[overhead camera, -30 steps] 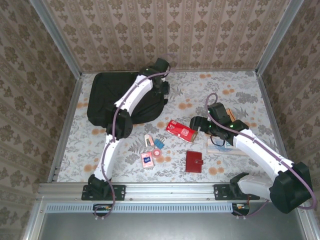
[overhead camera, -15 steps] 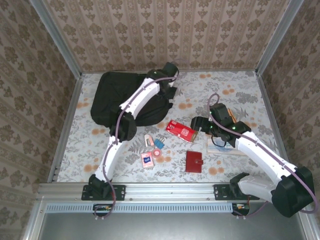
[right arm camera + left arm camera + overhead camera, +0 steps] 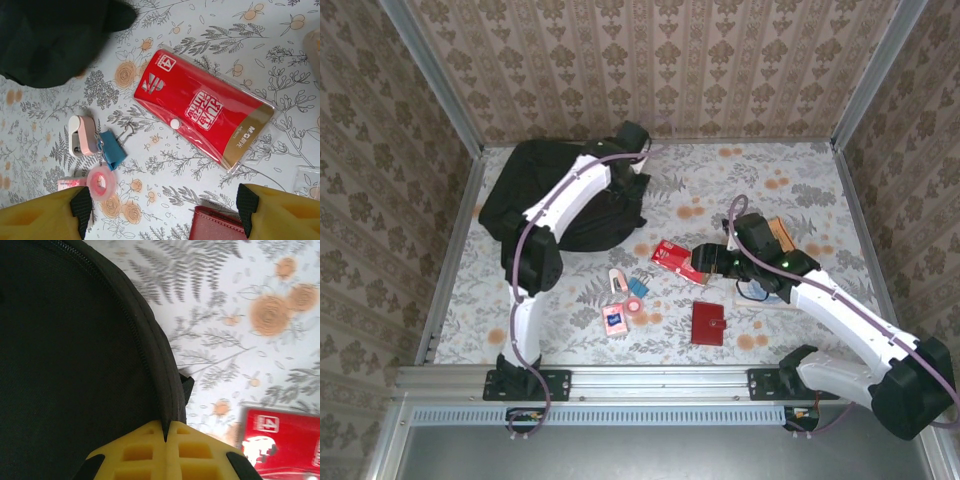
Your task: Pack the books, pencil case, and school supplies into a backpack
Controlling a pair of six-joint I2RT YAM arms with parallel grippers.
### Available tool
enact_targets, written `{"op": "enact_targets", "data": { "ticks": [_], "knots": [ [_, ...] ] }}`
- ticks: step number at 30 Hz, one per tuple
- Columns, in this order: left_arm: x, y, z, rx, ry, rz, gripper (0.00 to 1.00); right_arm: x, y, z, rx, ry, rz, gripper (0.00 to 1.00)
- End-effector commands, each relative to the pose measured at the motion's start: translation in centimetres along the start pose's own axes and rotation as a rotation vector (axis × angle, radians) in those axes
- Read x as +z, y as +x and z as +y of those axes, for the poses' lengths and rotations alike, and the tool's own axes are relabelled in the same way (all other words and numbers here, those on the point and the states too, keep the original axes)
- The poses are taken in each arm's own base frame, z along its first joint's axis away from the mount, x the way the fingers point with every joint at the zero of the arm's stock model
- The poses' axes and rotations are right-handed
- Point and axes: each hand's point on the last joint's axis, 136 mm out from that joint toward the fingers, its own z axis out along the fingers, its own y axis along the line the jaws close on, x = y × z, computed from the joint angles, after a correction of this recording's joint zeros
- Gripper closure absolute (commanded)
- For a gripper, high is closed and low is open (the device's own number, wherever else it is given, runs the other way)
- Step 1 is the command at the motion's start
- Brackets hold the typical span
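The black backpack [image 3: 545,195] lies at the back left. My left gripper [image 3: 636,172] is shut on its zipped edge [image 3: 167,405], the yellow fingers [image 3: 145,450] pinching the fabric. The red pencil case [image 3: 205,115] lies mid-table, and my right gripper [image 3: 162,212] hovers open just on the near side of it, nothing between its fingers. School supplies lie to the left: a blue binder clip [image 3: 111,147], a pink-white eraser-like piece [image 3: 82,135], a pink tape roll [image 3: 101,182] and a pink card [image 3: 614,320]. An orange-tan book [image 3: 782,235] is partly hidden behind my right arm.
A dark red wallet-like book [image 3: 708,322] lies near the front, right under my right gripper [image 3: 705,258]. A pale flat item [image 3: 760,297] sits beneath the right arm. Metal frame posts and patterned walls enclose the floral table [image 3: 800,180].
My left gripper has shut on the backpack's edge, swung right, then pulled back left, dragging the bag that way. The right gripper has moved left over the pencil case, its fingers narrowing slightly.
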Motion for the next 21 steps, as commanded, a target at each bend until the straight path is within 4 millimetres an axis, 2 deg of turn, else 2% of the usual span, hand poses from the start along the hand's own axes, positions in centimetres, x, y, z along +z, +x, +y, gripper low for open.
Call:
{"op": "enact_targets", "data": {
  "ticks": [1,5,9,13,16,18,21],
  "knots": [
    [-1.7,0.6,-0.4,0.048,0.001,-0.026,1.00,-0.6,0.0,-0.2,-0.014,0.007,-0.019,0.21],
    [-3.3,0.9,-0.8,0.075,0.040,-0.056,1.00,-0.9,-0.2,-1.1,-0.008,0.055,-0.034,0.21],
    [-4.1,-1.1,-1.8,0.093,0.066,-0.112,1.00,-1.1,-0.6,-2.2,0.029,0.110,-0.065,0.20],
    [-2.6,-3.2,-2.9,0.127,0.055,-0.115,1.00,-1.1,-0.8,-3.3,0.084,0.150,-0.077,0.20],
    [-1.8,-4.8,-4.9,0.204,0.004,-0.139,1.00,-0.9,-0.5,-3.5,0.091,0.140,-0.079,0.20],
    [-1.4,-5.7,-6.7,0.233,0.030,-0.157,1.00,-0.8,-0.1,-3.9,0.107,0.149,-0.064,0.20],
    [-0.7,-6.5,-9.5,0.258,0.101,-0.175,1.00,-1.7,-0.2,-5.2,0.152,0.183,-0.109,0.21]
  ]
}}
